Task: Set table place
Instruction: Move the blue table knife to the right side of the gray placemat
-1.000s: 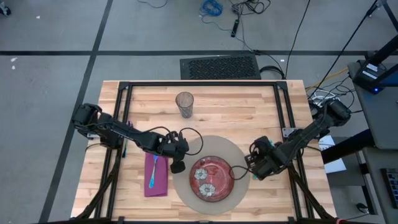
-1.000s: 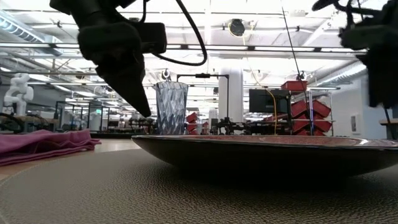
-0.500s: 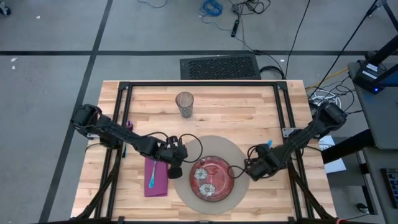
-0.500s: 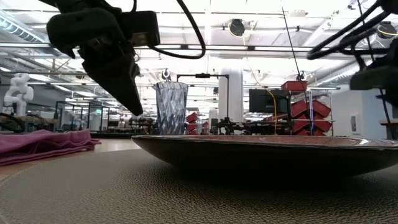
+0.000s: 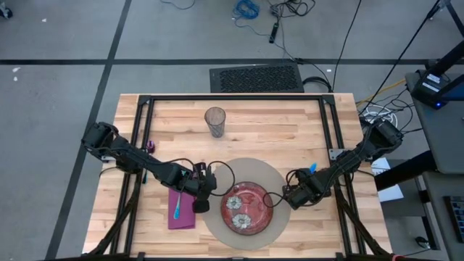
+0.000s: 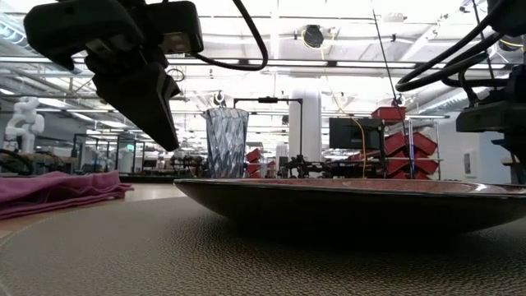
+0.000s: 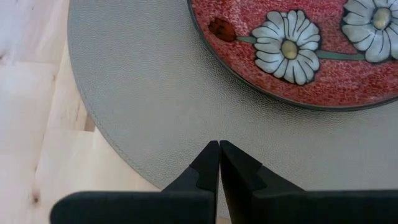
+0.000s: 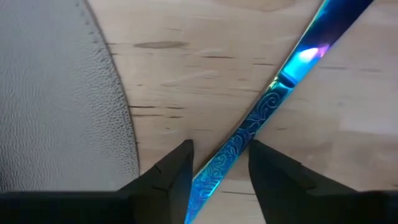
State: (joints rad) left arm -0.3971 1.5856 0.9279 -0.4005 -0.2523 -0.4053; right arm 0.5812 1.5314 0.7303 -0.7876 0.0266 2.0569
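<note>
Sitting near the front edge of the table (image 5: 290, 127), the round grey mat (image 5: 272, 174) carries the red flowered plate (image 5: 245, 206). Just off the mat's right rim the right gripper (image 8: 219, 165) is low over the bare wood, its fingers apart with a blue utensil handle (image 8: 261, 118) running between them. At the mat's left rim the left gripper (image 7: 219, 163) hovers, jaws pressed together. Left of it lies the purple napkin (image 5: 183, 214), and the clear glass (image 5: 214, 122) stands farther back.
</note>
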